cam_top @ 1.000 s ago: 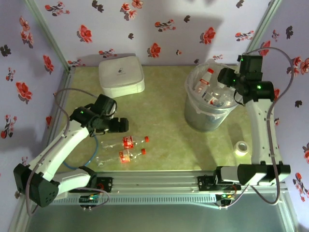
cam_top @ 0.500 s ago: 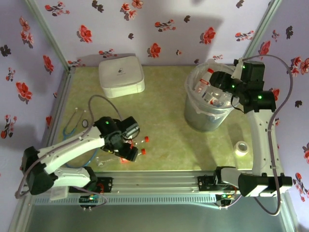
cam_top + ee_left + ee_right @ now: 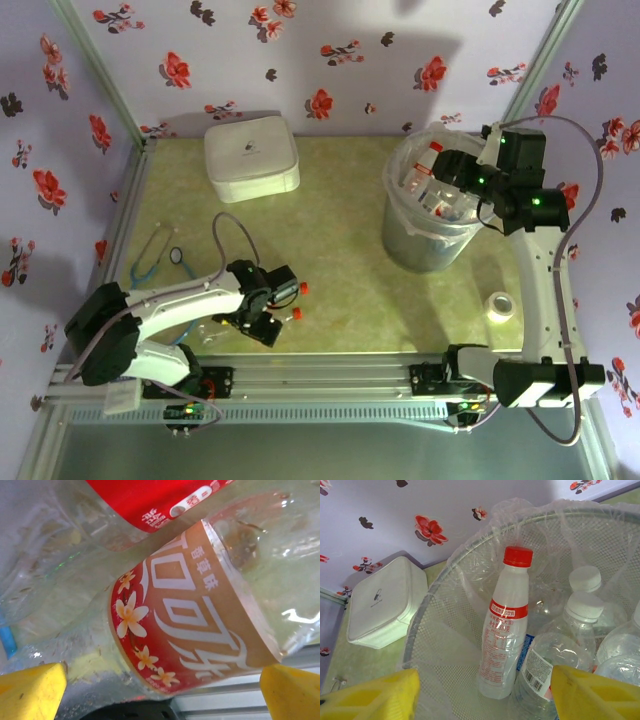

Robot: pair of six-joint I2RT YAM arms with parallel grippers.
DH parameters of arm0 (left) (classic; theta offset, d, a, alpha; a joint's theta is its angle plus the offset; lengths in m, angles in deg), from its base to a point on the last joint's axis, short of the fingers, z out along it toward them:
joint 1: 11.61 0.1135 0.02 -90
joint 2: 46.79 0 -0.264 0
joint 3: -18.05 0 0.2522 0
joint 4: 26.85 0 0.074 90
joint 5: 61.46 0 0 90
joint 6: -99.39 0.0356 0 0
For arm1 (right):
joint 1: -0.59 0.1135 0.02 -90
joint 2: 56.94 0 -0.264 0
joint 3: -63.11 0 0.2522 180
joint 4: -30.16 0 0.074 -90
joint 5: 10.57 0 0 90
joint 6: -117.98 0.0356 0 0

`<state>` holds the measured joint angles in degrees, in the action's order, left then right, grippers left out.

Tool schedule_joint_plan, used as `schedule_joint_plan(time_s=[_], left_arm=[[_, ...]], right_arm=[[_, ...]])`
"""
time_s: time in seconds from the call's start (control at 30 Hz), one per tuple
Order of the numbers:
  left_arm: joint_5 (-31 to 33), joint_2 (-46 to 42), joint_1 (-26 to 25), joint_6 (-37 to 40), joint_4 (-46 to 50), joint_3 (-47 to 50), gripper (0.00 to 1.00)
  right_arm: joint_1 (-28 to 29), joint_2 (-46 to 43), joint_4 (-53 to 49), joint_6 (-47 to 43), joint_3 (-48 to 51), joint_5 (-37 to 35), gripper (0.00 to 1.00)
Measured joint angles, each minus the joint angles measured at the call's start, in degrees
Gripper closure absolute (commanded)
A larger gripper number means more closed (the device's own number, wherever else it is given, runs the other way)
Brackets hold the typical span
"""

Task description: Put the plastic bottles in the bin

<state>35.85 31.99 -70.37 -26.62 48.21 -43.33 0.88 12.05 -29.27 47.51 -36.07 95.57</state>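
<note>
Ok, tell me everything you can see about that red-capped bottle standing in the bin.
The red-capped bottle is cloudy-clear plastic with a red screw cap and a red-and-white printed label around its middle. It stands nearly upright, tilted slightly, inside the bin, close to its meshed, bag-lined wall. A white-capped bottle with a barcode label seems to touch its lower right side.

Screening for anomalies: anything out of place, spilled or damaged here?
Nothing spilled or broken. Only stray items: a stethoscope lying at far left and a tape roll near-right of the bin.
</note>
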Motion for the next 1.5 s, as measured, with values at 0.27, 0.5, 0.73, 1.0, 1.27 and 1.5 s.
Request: schedule_joint_plan(time_s=[0.27, 0.5, 0.73, 1.0, 1.27, 1.5], left_arm=[[0.2, 2.8, 0.0, 1.7, -5.4, 0.8, 0.15], [0.2, 6.1, 0.0, 3.7, -9.3, 0.0, 0.28], [0.6, 6.7, 0.0, 5.4, -10.2, -5.5, 0.36], [-0.6, -5.7, 2.0, 7.8, -11.3, -11.5, 0.40], [-13.2, -15.8, 13.1, 9.7, -29.2, -11.3, 0.42], [-23.2, -14.7, 14.9, 9.6, -44.6, -9.5, 0.41]], right_arm=[[0.0, 0.0, 0.0, 0.0, 0.5, 0.0, 0.29], [0.0, -1.0, 0.0, 0.0, 0.6, 0.0, 0.29], [0.0, -2.3, -0.7, 0.0, 0.6, 0.0, 0.29], [0.2, -6.9, 3.3, 1.7, 4.7, 12.6, 0.31], [11.3, -7.4, 9.7, 3.3, 8.3, 24.9, 0.34], [20.9, -2.8, 14.0, 3.5, 8.9, 27.5, 0.36]])
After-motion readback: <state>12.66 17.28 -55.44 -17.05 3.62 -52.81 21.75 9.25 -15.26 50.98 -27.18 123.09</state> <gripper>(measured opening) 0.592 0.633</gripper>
